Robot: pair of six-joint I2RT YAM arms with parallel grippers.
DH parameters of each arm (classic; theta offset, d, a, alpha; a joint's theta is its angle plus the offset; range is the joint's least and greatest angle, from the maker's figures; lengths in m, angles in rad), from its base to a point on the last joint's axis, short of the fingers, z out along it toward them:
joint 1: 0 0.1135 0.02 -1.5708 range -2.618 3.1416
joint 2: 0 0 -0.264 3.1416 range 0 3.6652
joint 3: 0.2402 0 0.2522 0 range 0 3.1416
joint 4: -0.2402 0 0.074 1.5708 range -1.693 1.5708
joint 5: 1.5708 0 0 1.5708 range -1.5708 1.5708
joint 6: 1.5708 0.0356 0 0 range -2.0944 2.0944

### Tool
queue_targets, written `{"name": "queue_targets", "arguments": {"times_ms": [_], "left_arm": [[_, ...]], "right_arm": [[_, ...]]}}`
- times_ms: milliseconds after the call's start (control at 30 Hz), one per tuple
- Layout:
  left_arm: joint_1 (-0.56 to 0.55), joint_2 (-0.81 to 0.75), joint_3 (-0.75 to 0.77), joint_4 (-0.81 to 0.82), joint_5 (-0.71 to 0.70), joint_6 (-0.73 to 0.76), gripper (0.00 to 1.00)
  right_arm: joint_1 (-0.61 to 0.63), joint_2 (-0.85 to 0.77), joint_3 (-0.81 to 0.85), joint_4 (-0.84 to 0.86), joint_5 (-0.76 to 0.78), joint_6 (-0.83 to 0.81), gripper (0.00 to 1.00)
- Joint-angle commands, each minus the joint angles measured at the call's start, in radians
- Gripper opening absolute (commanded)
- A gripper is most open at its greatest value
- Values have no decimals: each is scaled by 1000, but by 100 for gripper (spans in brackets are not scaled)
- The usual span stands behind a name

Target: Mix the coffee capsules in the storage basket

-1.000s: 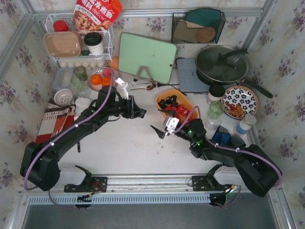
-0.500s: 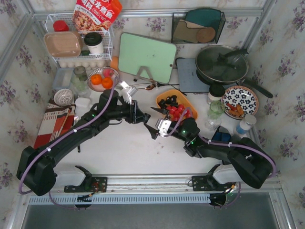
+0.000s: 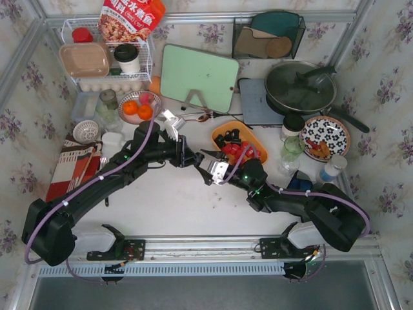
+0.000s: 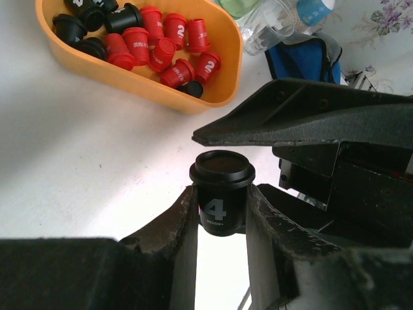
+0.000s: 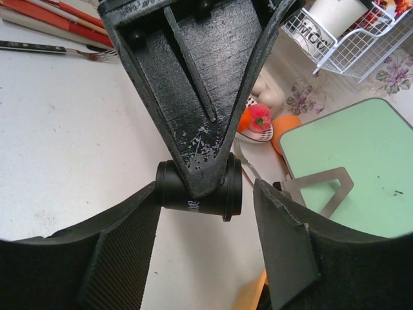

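My left gripper is shut on a black coffee capsule marked 4 and holds it upright above the white table. In the top view it meets my right gripper just left of the orange storage basket. My right gripper is open, with its jaws on either side of the same capsule; the right jaw stands clear of it. The basket holds red capsules grouped on one side and black capsules on the other.
A green cutting board leans on a stand behind the grippers. A bowl of oranges and a white wire rack are at the back left. A pan, a patterned plate and a clear bottle stand to the right.
My left gripper carried the black capsule to the right. My right gripper moved left to meet it, and its open jaws now straddle the capsule.
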Motion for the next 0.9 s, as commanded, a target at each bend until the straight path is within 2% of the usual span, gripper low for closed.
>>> {"name": "queue_targets", "arguments": {"times_ms": [0,267,333,433,567,633,700,767,867], "left_arm": [[-1,3,4,39,10,12,24],[-2,4,14,36,5,3,28],[-2,6,19,31,6,3,31],[-1,12,28,18,6,6,37],[-1,4,30,16,-6,0,53],[-1,-7,31,12,-18,6,58],[-1,-14,35,0,-34,17,60],[0,-25,39,-22,-68,31,60],[5,-43,44,-79,-191,54,63]], "right_arm": [[-1,-6,8,2,-8,2,62],[-1,-6,9,-23,-12,-2,50],[-2,-6,8,-20,-9,-2,41],[-1,-6,6,-14,-1,-1,38],[-1,-7,3,-18,19,0,32],[-3,-10,-1,-22,31,1,27],[-6,-14,-4,-29,42,2,22],[-13,-20,-14,-31,66,8,21],[-38,-39,-40,-30,113,41,20]]}}
